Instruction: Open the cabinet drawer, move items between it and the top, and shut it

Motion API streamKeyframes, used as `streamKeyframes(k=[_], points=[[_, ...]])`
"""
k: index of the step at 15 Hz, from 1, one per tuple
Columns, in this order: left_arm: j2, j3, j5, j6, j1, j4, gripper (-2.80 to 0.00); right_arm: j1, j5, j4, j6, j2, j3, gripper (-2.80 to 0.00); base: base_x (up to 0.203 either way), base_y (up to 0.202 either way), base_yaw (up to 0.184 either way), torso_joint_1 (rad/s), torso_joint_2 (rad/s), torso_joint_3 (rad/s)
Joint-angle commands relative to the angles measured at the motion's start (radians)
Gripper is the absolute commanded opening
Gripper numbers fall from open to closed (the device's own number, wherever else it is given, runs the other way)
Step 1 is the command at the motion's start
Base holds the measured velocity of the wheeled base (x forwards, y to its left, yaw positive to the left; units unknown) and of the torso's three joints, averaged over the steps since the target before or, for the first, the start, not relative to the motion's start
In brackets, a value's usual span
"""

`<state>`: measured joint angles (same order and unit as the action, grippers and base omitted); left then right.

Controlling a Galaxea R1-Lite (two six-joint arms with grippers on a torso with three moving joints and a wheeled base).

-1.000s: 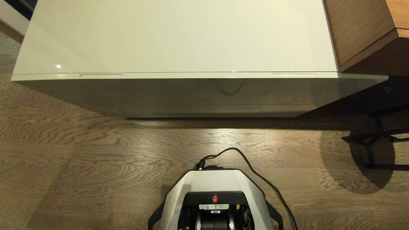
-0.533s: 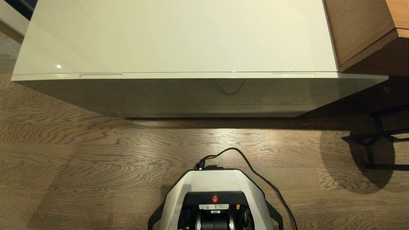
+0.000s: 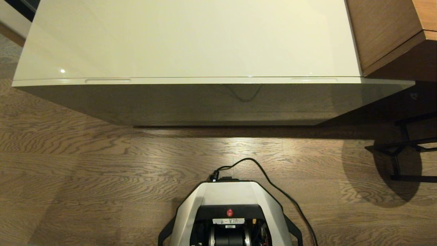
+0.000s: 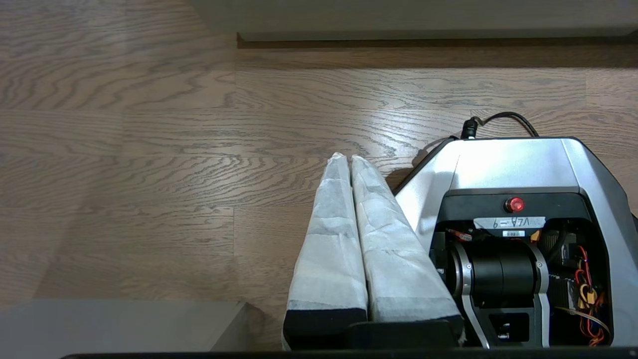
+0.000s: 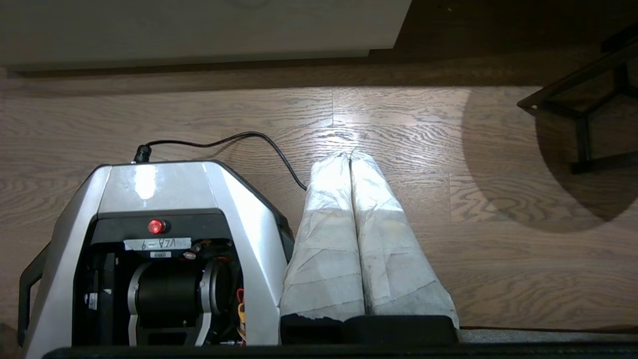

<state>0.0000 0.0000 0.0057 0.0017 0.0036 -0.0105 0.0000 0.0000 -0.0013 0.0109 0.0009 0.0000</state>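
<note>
The cabinet's glossy cream top [image 3: 191, 37] fills the far half of the head view and lies bare. Below its front edge the cabinet drawer [image 3: 205, 102] is closed, with two slim slots [image 3: 107, 81] along that edge. The items are out of view. Neither arm appears in the head view. My left gripper [image 4: 349, 158] hangs over the wood floor beside the base, its white-wrapped fingers pressed together with nothing between them. On the other side of the base my right gripper [image 5: 350, 154] is shut and empty too.
My grey base [image 3: 228, 198] stands on the wood floor a short way before the cabinet, with a black cable [image 3: 273, 184] trailing to the right. Brown wooden furniture [image 3: 385, 30] adjoins the cabinet's right end. A black metal frame [image 3: 403, 147] stands on the floor at right.
</note>
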Motion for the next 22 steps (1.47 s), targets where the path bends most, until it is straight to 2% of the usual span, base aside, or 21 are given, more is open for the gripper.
streamKeyframes(k=[1,22], points=[[0.002,0.0,0.0,0.0,-0.001,0.0,-2.8,0.002,0.0,0.0,0.001,0.001,0.002,-2.8,0.0,0.0,0.0,0.0,0.0,0.0],[0.002,0.0,0.0,0.0,0.001,0.0,-2.8,0.002,0.0,0.0,0.001,0.001,0.002,-2.8,0.0,0.0,0.0,0.0,0.0,0.0]])
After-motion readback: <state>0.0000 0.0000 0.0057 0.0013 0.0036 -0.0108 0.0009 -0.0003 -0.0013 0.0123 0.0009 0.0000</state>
